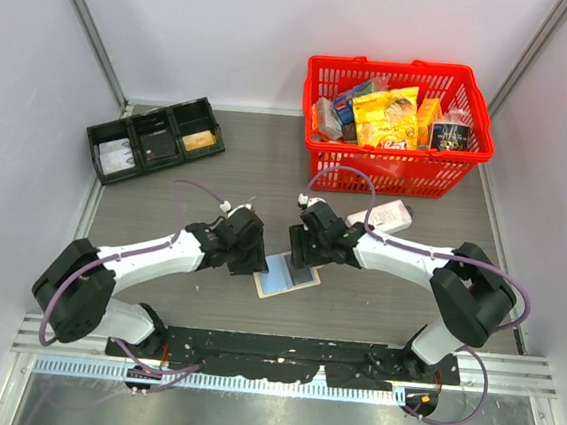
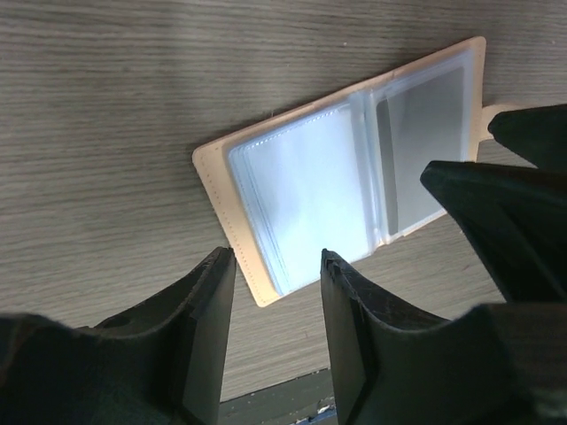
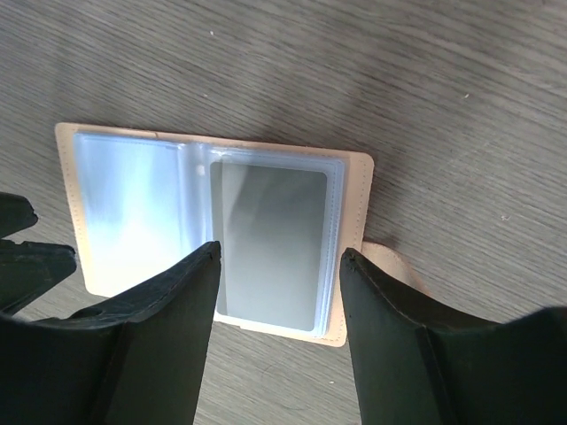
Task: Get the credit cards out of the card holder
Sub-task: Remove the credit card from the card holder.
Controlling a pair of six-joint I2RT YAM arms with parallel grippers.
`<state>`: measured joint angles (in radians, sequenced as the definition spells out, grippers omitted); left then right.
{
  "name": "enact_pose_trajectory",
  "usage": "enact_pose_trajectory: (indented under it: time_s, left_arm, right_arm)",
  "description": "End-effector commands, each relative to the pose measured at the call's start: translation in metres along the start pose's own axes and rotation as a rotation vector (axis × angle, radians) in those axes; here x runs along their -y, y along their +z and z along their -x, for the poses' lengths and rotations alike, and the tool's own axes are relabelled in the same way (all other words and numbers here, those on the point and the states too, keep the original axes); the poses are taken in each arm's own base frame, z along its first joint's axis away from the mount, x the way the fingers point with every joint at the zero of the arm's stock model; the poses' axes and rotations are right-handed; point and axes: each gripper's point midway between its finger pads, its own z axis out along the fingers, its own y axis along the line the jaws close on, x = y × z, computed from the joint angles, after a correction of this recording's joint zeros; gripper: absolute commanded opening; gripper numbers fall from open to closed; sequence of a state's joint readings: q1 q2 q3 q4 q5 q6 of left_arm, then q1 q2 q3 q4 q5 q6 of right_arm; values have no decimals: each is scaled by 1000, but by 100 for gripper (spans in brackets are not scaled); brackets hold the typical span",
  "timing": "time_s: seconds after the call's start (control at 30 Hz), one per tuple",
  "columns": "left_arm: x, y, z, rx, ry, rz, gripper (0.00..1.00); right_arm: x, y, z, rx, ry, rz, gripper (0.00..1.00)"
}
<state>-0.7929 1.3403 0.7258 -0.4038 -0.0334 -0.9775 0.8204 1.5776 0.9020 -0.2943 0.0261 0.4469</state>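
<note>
Flanking tan card holder (image 1: 285, 276), glossy sleeves (image 2: 301, 195): left tool (image 2: 276, 261), right tool (image 3: 280, 255), both spread; red basket (image 1: 388, 172), black tray (image 1: 132, 143) beyond.

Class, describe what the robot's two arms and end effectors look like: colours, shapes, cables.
The left arm and right arm have smooth white link shells between bulky black joints. A thin purple cable loops loosely along each. The left end effector and right end effector are matte black, each with two broad, wedge-shaped fingers. No markings show.
</note>
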Motion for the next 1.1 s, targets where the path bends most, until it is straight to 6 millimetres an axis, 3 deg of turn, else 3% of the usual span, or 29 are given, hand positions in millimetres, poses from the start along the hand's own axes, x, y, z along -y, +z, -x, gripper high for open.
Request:
enact_pose_trajectory:
  time_s: [0.0, 0.4, 0.77, 1.07]
  left_arm:
    - [13, 8, 7, 3, 31, -13, 48]
    - [-2, 26, -18, -85, 57, 54, 43]
    - [-1, 28, -21, -95, 61, 51, 36]
    - [1, 28, -21, -94, 57, 44, 36]
  right_arm:
    - [-2, 5, 1, 6, 7, 12, 61]
    - [-7, 12, -14, -51, 2, 58, 59]
    - [-22, -6, 2, -16, 0, 120, 49]
    - [-39, -24, 12, 2, 5, 195, 49]
